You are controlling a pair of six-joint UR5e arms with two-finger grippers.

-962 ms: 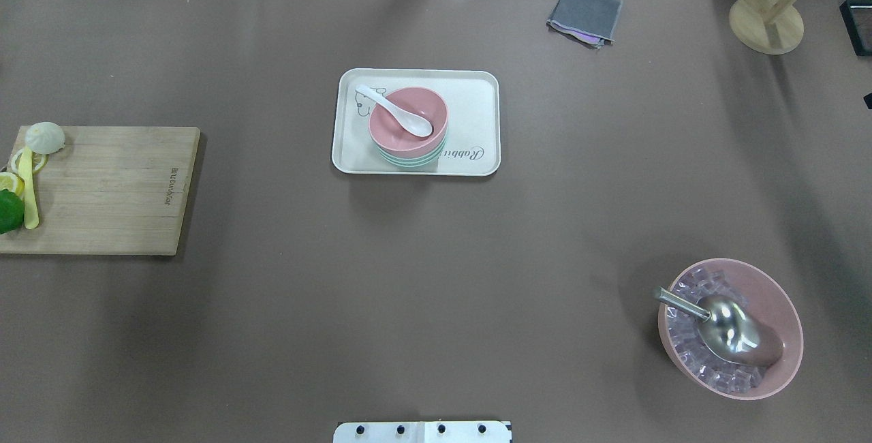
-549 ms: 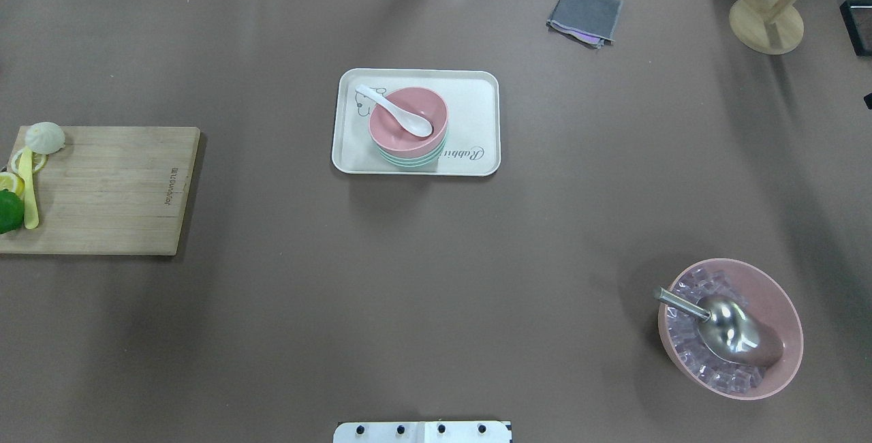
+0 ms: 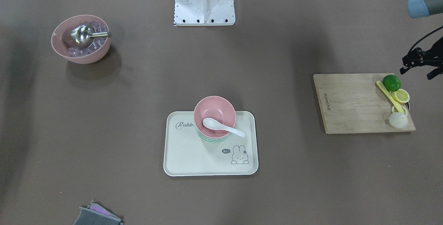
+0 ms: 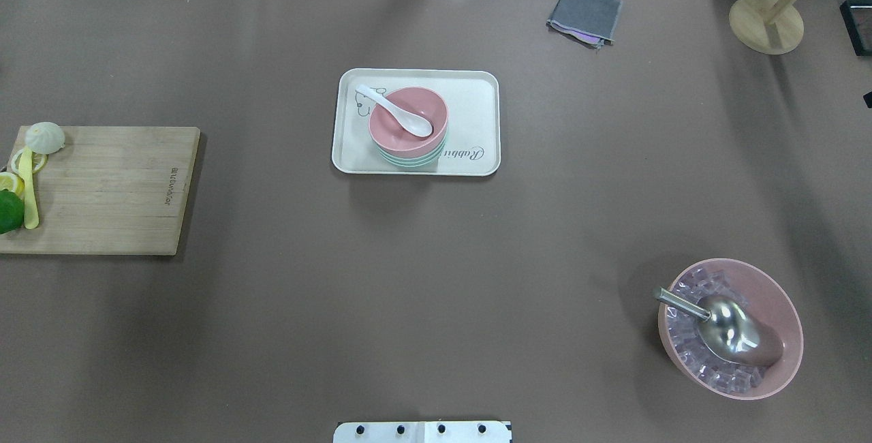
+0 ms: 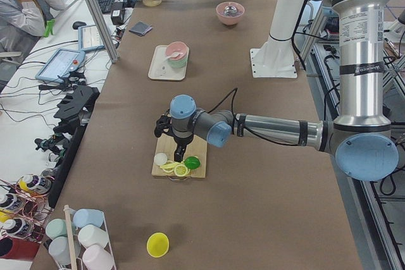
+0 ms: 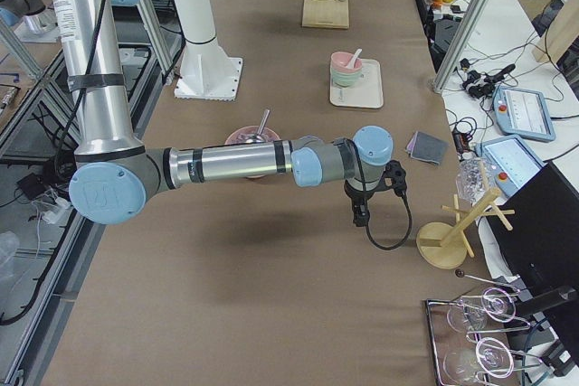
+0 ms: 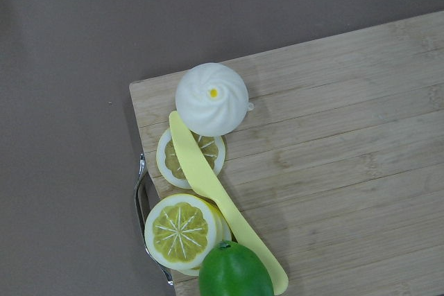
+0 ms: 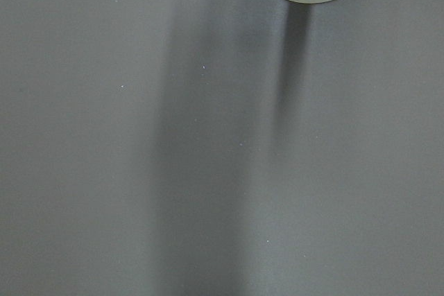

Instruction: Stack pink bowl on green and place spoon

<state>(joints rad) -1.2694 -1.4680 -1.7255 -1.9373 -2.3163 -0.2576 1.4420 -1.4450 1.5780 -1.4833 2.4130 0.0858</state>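
The pink bowl (image 4: 407, 116) sits nested on the green bowl (image 4: 409, 162), whose rim shows beneath it, on the cream rabbit tray (image 4: 477, 102) at the table's middle. The white spoon (image 4: 398, 112) lies in the pink bowl with its handle over the rim. The stack also shows in the front-facing view (image 3: 214, 114). My left gripper (image 3: 420, 64) hovers over the end of the cutting board, far from the tray; it is open. My right gripper (image 6: 359, 214) hangs over bare table near the wooden stand; I cannot tell its state.
A wooden cutting board (image 4: 116, 191) at the left holds a lime (image 7: 234, 272), lemon slices, a yellow knife and a bun. A big pink bowl of ice with a metal scoop (image 4: 730, 328) stands near right. A grey cloth (image 4: 586, 13) and a wooden stand (image 4: 766, 24) sit at the back.
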